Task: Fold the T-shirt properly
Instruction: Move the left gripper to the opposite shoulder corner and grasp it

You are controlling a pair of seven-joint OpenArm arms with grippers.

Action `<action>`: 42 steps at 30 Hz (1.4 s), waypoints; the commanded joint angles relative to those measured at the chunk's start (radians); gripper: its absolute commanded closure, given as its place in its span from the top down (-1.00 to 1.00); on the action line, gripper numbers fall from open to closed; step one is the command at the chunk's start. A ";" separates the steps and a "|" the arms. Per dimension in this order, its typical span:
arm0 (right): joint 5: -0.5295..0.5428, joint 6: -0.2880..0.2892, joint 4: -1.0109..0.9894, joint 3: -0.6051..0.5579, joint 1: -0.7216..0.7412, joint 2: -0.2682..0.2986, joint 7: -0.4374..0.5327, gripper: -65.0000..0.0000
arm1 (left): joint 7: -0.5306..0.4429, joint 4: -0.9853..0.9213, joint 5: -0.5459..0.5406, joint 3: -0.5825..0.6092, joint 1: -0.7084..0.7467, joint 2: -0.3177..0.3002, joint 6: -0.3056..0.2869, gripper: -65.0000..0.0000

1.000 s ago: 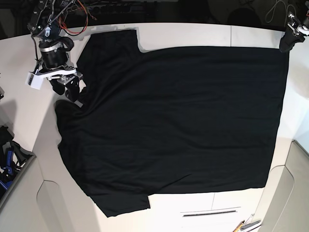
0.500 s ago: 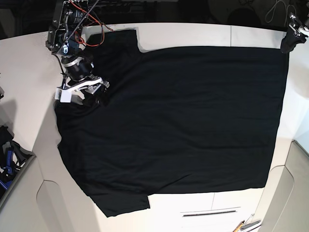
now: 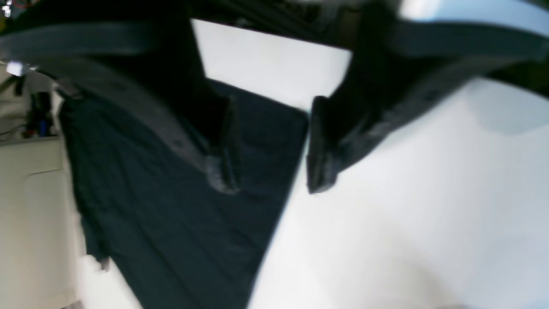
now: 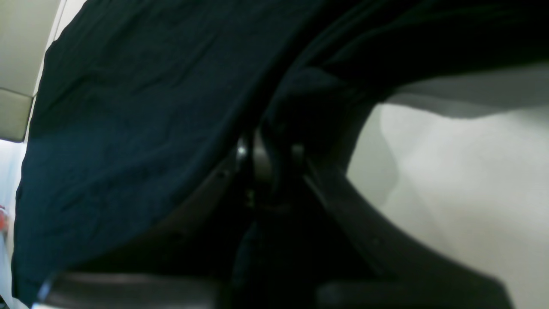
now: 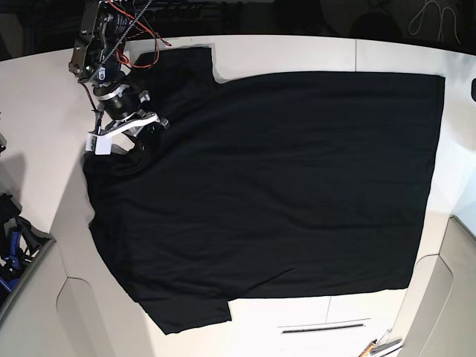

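right gripper pinched the collar edge; left arm pulled off the hem corner

a second earlier the right gripper (image 5: 137, 141) sat off the cloth at the left edge of the base view; half a second earlier it was over the shirt (image 5: 275, 193), and here it stood a little higher in the upper left, its fingers (image 4: 261, 159) pressed together on a bunched fold of black cloth. the left gripper (image 3: 268, 150), which had been at the upper right corner of the base view high above the hem corner, had withdrawn to the frame's right edge, with only a dark sliver showing there. in its own wrist view its fingers (image 3: 223, 141) were spread apart, hovering over the shirt's edge and the white table (image 5: 297, 52), gripping nothing.

the shirt lay flat on the table, plain black side up, filling most of the base view. its long axis ran left to right: collar and sleeves at the left, one sleeve at the top left and one at the bottom left, the straight hem at the right.
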 commanded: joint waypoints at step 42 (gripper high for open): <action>0.005 0.037 0.018 0.002 0.005 0.003 0.001 -1.00 | 0.013 -0.231 0.146 0.274 -0.137 -0.023 -0.009 0.00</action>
